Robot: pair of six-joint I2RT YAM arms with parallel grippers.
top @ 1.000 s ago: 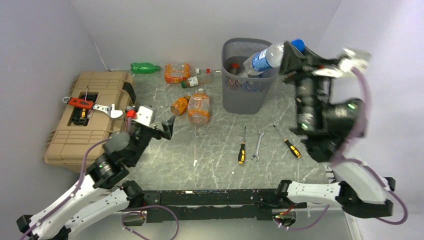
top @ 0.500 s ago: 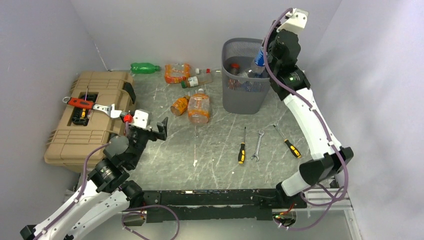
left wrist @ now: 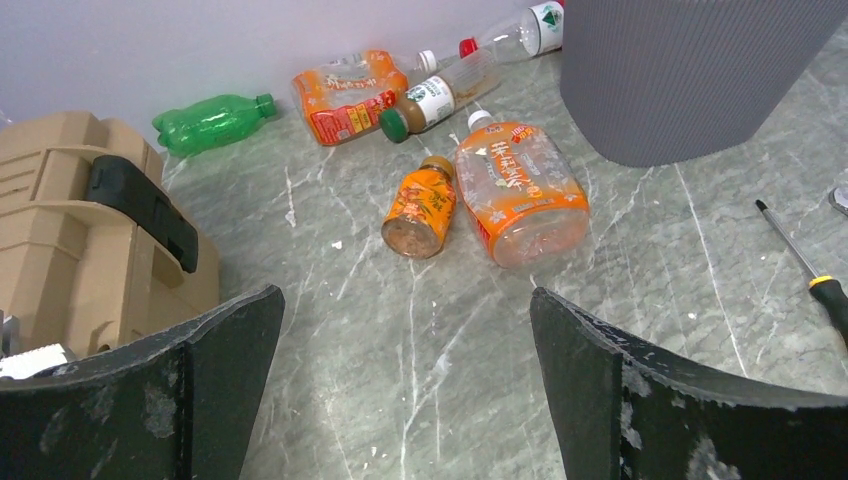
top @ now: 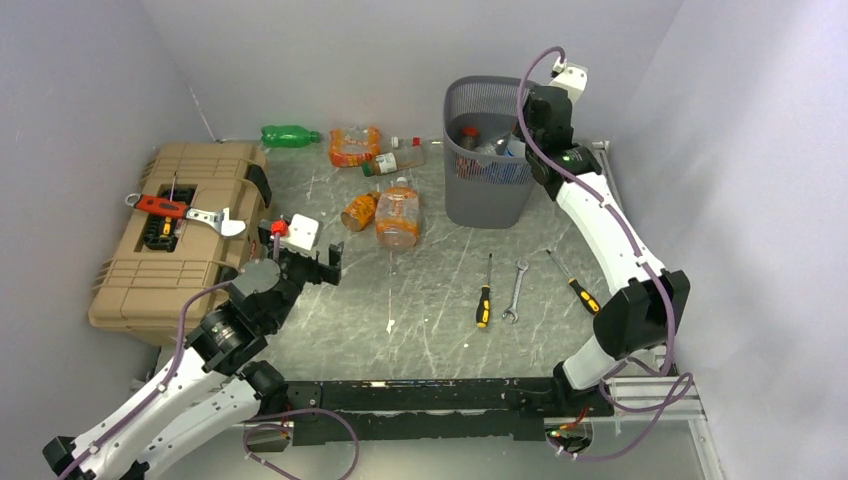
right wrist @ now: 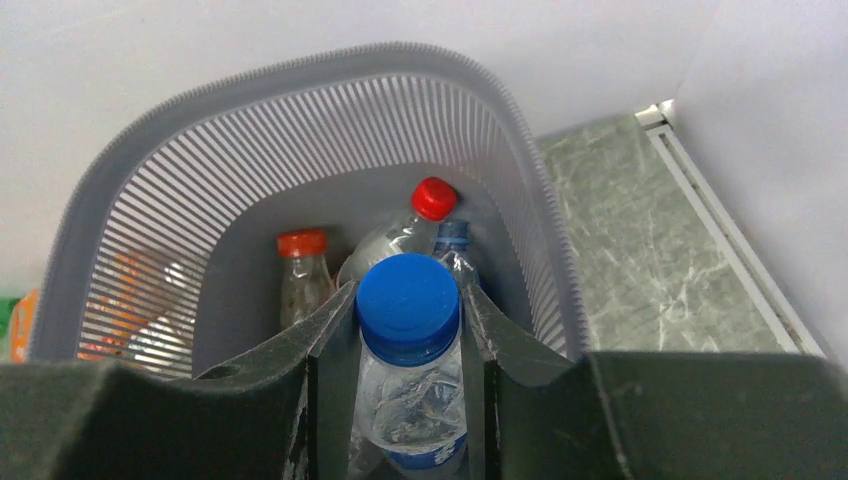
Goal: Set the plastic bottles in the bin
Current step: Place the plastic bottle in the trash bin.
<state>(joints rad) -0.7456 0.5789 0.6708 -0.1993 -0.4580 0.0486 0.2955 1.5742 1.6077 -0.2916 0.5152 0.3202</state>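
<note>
My right gripper is shut on a clear bottle with a blue cap and a blue label, held by its cap end, bottom-down in the opening of the dark grey mesh bin. Inside the bin lie two red-capped bottles and at least one more. From above, the right gripper sits at the bin's right rim. My left gripper is open and empty over bare table, short of a small orange bottle and a large orange bottle. A green bottle and several others lie by the back wall.
A tan toolbox with a red tool and a wrench on its lid stands at the left. Two black-and-orange screwdrivers and a wrench lie right of centre. The bin's wall rises at the left wrist view's upper right.
The right arm has swung the blue-capped bottle from a sideways hold above the bin to a downward hold at its right rim. The left gripper has shifted slightly, still open.
</note>
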